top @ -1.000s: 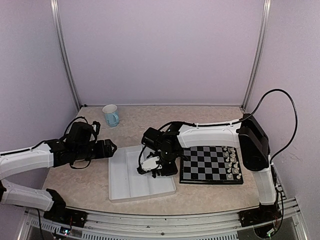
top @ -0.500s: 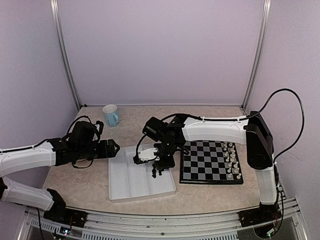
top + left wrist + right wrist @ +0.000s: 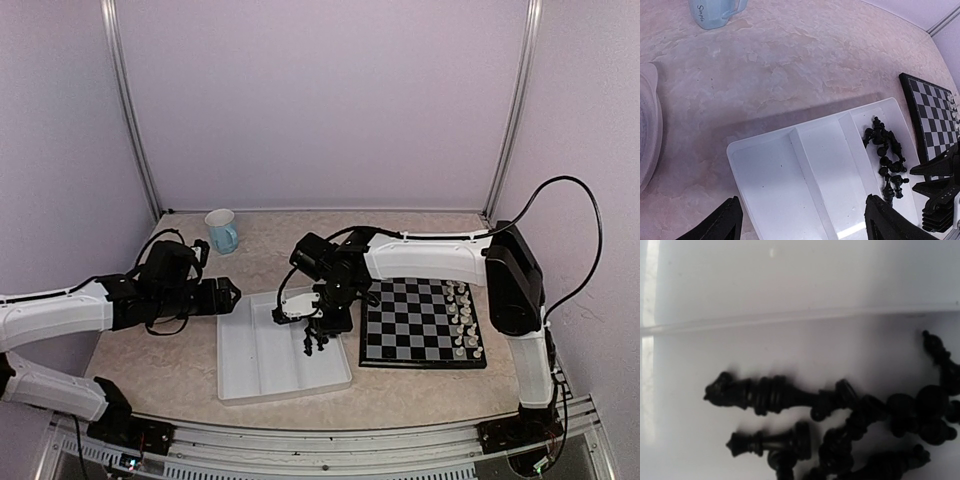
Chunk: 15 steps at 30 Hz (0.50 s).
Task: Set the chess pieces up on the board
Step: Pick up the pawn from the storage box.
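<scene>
The step in hand looks like picking up a black piece. The right claw [image 3: 313, 343] hangs low over the right-hand compartment of the white tray [image 3: 245, 360], jaws partway apart and empty. Just below it, the chess pieces [image 3: 885, 152] lie tangled on their sides. None of them stands on the board [image 3: 415, 325], which rests on the counter [image 3: 300, 235] just beside the tray, with white pieces [image 3: 463, 322] along its right edge. The left claw [image 3: 229, 295] hovers wide open at the tray's left rim. Next, the right claw probably has to settle over one piece at the edge of the heap and close without dragging its neighbours.
</scene>
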Each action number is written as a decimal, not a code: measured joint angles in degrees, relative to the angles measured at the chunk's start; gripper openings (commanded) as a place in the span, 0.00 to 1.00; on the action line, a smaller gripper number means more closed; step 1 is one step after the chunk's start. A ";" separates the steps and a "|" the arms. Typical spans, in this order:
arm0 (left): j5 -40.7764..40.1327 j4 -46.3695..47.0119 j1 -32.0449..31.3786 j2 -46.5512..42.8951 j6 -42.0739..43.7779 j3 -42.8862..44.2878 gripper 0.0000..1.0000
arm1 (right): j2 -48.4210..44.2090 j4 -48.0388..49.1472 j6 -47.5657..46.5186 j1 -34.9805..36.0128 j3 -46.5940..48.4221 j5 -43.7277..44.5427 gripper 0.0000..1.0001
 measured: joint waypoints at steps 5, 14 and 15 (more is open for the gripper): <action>-0.02 0.07 -0.09 0.59 0.04 0.02 0.84 | 1.01 -0.02 0.00 -0.24 0.00 0.00 0.27; -0.09 0.20 -0.11 0.59 0.07 0.02 0.84 | 3.76 -0.13 -0.15 -0.31 0.00 0.22 0.18; -0.11 0.20 -0.11 0.59 0.09 0.02 0.84 | 3.85 -0.17 -0.13 -0.35 0.00 0.22 0.16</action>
